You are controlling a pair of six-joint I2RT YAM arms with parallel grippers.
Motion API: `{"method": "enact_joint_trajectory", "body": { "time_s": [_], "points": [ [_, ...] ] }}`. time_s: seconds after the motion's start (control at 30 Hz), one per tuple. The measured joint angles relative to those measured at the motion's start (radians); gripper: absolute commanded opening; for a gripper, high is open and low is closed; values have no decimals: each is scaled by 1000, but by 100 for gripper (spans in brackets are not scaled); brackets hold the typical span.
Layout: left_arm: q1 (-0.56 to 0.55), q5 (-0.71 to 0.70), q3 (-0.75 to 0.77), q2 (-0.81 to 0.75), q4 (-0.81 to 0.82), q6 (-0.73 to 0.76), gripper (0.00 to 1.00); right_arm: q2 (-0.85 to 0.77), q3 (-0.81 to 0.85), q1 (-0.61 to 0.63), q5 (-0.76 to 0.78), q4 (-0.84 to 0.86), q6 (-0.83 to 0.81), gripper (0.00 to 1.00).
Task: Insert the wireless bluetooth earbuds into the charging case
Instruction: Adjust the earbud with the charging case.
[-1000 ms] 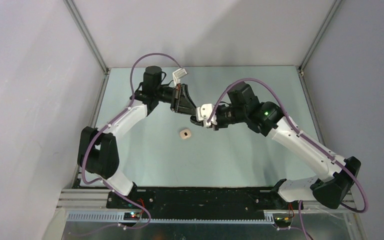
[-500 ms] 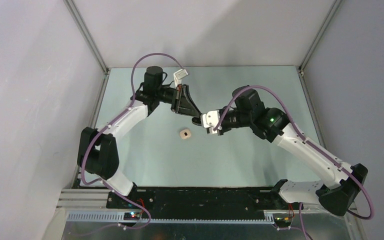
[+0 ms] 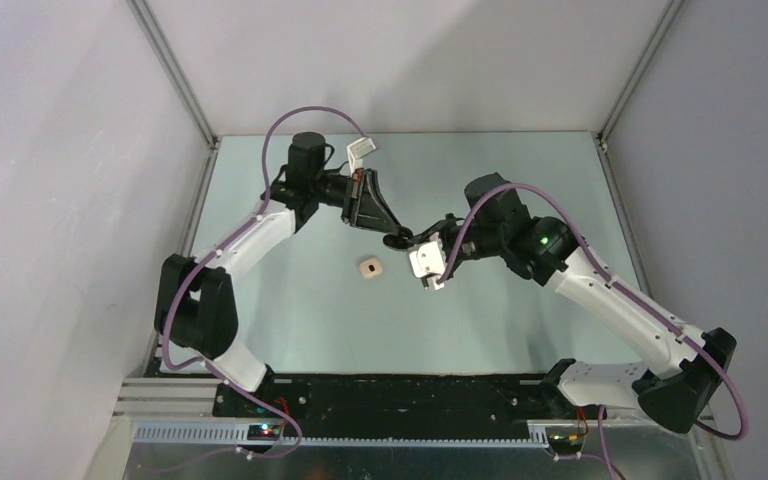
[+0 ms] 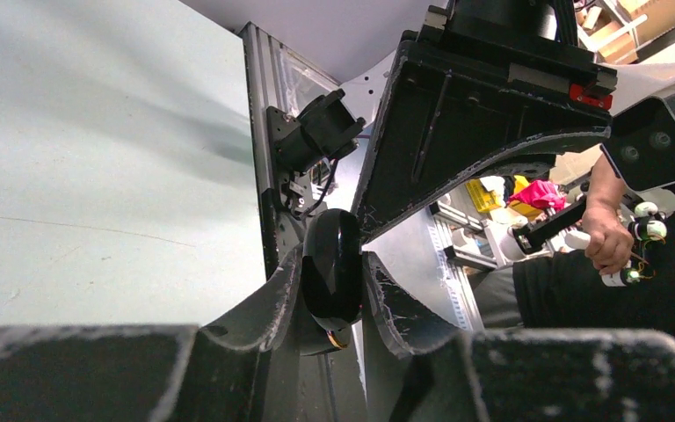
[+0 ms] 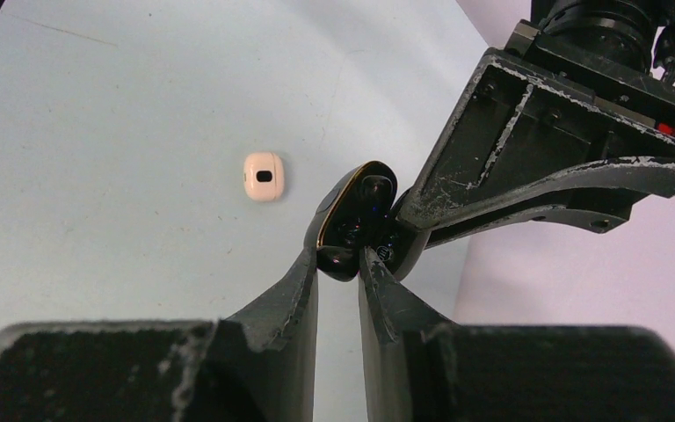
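Left pincer (image 4: 332,265) clamped the open charging case (image 5: 348,216) above the counter (image 5: 97,132); one earbud (image 5: 374,186) seemed seated inside; right pincer (image 5: 338,264), narrowed at its rim, held an earbud; second bud likely left to seat.

left arm: we've got the white-and-black jointed left arm (image 3: 250,235) folded at the elbow near the left edge, forearm reaching far and inward.
left gripper: our black two-finger left gripper (image 4: 332,262) points right toward centre, fingers pinched on a small glossy black oval case (image 4: 330,272).
right arm: the white-and-black right arm (image 3: 610,295) stretches from its low elbow up-left toward centre.
right gripper: our black right gripper (image 5: 338,257) meets the left one tip to tip, fingers narrowly apart, nipping a small black earbud at the same case.
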Motion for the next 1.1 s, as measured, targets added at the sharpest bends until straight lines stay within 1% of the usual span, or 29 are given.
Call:
{"method": "enact_joint_trajectory", "body": {
  "time_s": [0.13, 0.43, 0.63, 0.9, 1.03, 1.1],
  "points": [
    [-1, -1, 0, 0, 0, -10, 0, 4, 18, 0, -3, -30, -24, 4],
    [-2, -2, 0, 0, 1, -31, 0, 74, 153, 2, 0, -183, -51, 4],
    [-2, -26, 0, 0, 0, -34, 0, 88, 188, 9, 13, -214, -66, 4],
    [6, -121, -1, -3, 0, -35, 0, 127, 289, 21, 34, -257, 36, 3],
    [8, -171, -3, -13, 0, -44, 0, 132, 283, 40, 74, -259, 105, 1],
    [8, -223, -22, -34, -1, -51, 0, 131, 267, 59, 129, -217, 171, 0]
  ]
}}
